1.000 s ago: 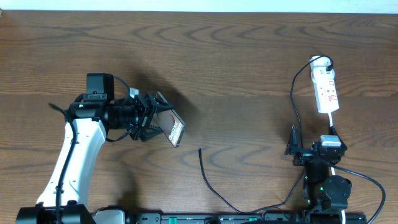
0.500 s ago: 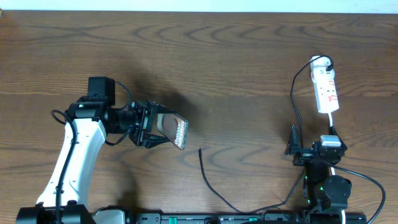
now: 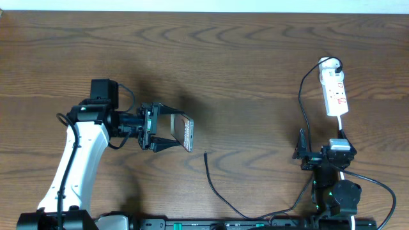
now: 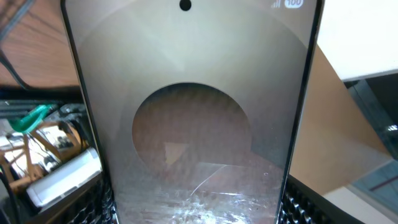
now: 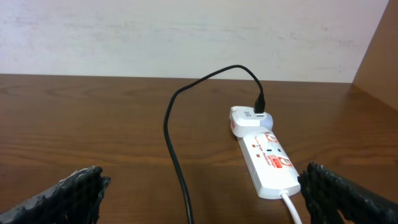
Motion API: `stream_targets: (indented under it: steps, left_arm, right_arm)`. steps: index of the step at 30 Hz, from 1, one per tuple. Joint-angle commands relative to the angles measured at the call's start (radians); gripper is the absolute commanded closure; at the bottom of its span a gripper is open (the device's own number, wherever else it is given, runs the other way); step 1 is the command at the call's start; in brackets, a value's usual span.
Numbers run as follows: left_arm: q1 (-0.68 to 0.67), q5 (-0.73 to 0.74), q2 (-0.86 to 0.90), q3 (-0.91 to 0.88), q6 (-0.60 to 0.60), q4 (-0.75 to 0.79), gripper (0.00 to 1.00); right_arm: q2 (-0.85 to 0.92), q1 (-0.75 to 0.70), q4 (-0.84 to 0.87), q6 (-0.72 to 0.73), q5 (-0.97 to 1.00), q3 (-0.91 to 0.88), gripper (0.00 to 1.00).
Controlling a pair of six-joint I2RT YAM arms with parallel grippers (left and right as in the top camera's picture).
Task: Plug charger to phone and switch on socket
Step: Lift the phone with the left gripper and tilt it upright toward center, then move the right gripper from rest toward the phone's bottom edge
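Left gripper (image 3: 174,130): clamped on the phone (image 3: 186,133), one finger on each side of it. In the overhead view the phone sits at about 9 o'clock from the desk (image 3: 243,57) centre and is tilted steeply, so it shows mainly as a narrow slab. In my left wrist view its glossy face (image 4: 193,124) fills the frame, with the textured pads (image 4: 99,208) at the lower corners.

Right gripper (image 5: 202,180): fingers wide apart, holding nothing. It sits at about 3 o'clock on the desk.

Charger (image 3: 206,163): its free end lies on the desk at about 5 o'clock from the phone, near it but not touching. The cable runs from there toward 5 o'clock to the desk's near edge.

Socket (image 3: 335,92): lies flat at about 2 o'clock on the desk, at 12 o'clock from my right gripper. A white plug is seated in its far end (image 5: 249,118). Switch position: cannot tell.
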Motion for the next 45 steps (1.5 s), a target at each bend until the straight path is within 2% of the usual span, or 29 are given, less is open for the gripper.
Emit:
stream_targets:
  steps: [1,20,29,33,36,40,45]
  left_arm:
    - [-0.001,0.1,-0.018,0.004,-0.043,-0.002,0.93]
    - [-0.001,0.148,-0.018,0.004,-0.066,-0.002,0.92]
    - [-0.001,0.148,-0.018,0.004,-0.065,-0.002,0.92]
    - [-0.001,0.113,-0.018,0.004,-0.065,-0.002,0.93]
    - [-0.001,0.013,-0.018,0.004,-0.065,-0.002,0.93]
    - [-0.001,-0.116,-0.018,0.004,-0.065,-0.002,0.92]
    - [-0.001,-0.205,-0.018,0.004,-0.064,-0.002,0.92]
  right_arm:
    - [-0.008,0.003,-0.004,0.009,0.002,-0.002,0.01]
    - [-0.008,0.003,0.0,0.009,0.032,-0.002,0.01]
    - [-0.008,0.003,-0.003,0.019,-0.033,-0.002,0.01]
    - [-0.008,0.003,0.004,0.217,-0.099,-0.002,0.01]
    - [-0.008,0.003,0.023,0.348,-0.292,-0.002,0.01]
    - [-0.004,0.003,0.039,0.551,-0.451,-0.002,0.01]
    - [0.026,0.003,0.211,0.721,-0.674,0.003,0.01]
